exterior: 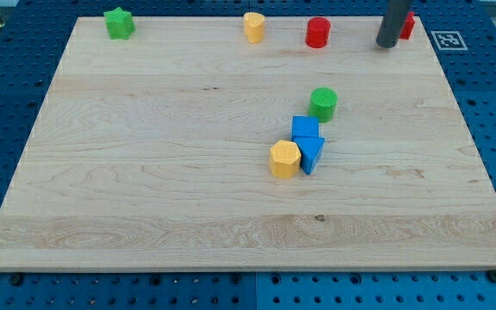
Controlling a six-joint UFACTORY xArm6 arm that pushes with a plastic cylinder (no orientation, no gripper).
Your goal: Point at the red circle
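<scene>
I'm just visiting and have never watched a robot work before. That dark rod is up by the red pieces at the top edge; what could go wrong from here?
Two things, I think.

1. My tip sits against a second red block, partly hidden behind the rod. It could get shoved off the board's top edge.

2. The red circle lies toward the view's left of my tip, also near that edge. Overshooting might nudge it instead of pointing at it.
</scene>
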